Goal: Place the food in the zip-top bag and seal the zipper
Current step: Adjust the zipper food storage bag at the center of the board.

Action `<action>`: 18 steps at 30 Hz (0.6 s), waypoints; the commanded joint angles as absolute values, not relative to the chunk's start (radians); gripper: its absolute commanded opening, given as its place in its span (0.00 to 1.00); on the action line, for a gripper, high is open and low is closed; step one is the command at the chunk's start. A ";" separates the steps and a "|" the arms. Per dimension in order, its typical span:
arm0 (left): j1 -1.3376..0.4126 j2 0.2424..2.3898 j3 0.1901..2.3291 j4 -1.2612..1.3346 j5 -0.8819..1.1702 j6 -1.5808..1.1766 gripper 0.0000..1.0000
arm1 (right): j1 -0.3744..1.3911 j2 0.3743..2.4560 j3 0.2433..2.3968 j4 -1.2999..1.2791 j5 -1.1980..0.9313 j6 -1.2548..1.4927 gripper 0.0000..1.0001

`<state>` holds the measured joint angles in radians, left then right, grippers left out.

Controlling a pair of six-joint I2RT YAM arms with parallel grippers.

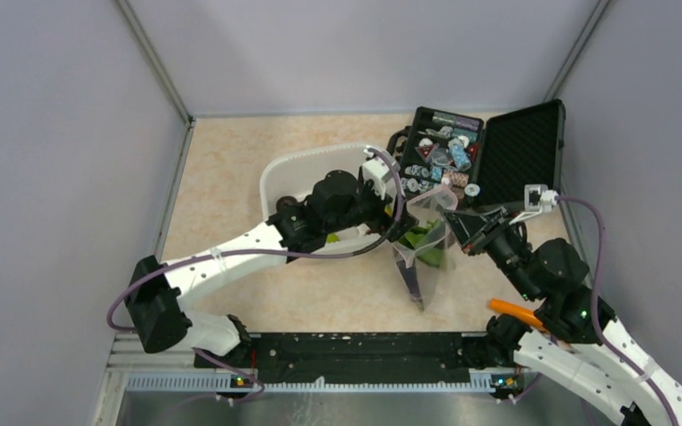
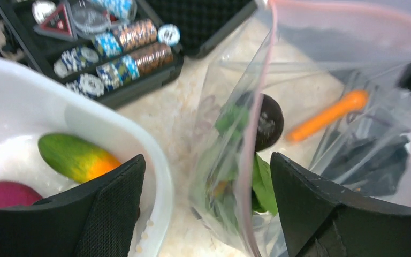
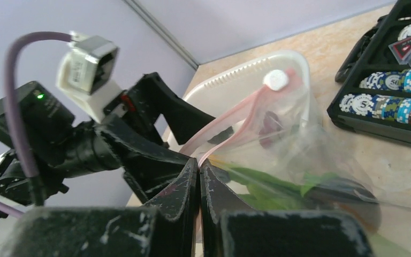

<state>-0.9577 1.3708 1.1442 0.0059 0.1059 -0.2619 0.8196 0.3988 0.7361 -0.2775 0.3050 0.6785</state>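
Observation:
The zip-top bag (image 1: 422, 257) hangs upright at the table's middle, with green leafy food (image 3: 267, 184) and a dark eggplant (image 2: 267, 120) inside. My right gripper (image 3: 199, 166) is shut on the pinkish zipper (image 3: 230, 115) at the right side of the bag's mouth and holds it up (image 1: 455, 222). My left gripper (image 2: 208, 209) is open wide at the bag's left side (image 1: 397, 222). The zipper edge (image 2: 249, 176) passes between its fingers (image 2: 112, 214) without touching either pad. More food stays in the white tub (image 2: 155, 160): a green-orange fruit (image 2: 75, 158) and a purple piece (image 2: 2, 194).
A black case (image 1: 497, 151) of poker chips (image 2: 123, 48) lies open behind the bag at the back right. The white tub (image 1: 311, 173) sits left of the bag under my left arm. An orange stick-like piece (image 1: 515, 312) lies by the right arm's base.

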 commanded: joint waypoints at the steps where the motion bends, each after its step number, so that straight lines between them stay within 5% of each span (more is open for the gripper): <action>1: -0.959 1.358 1.169 -0.028 0.110 -0.272 0.85 | 0.817 0.396 0.775 -0.198 0.265 0.649 0.00; 13: -0.959 1.127 1.019 0.113 0.055 -0.195 0.96 | 0.817 0.488 0.794 -0.283 0.261 0.609 0.00; 18: -0.949 1.090 0.997 0.043 -0.272 -0.185 0.99 | 0.816 0.534 0.860 -0.242 0.135 0.481 0.00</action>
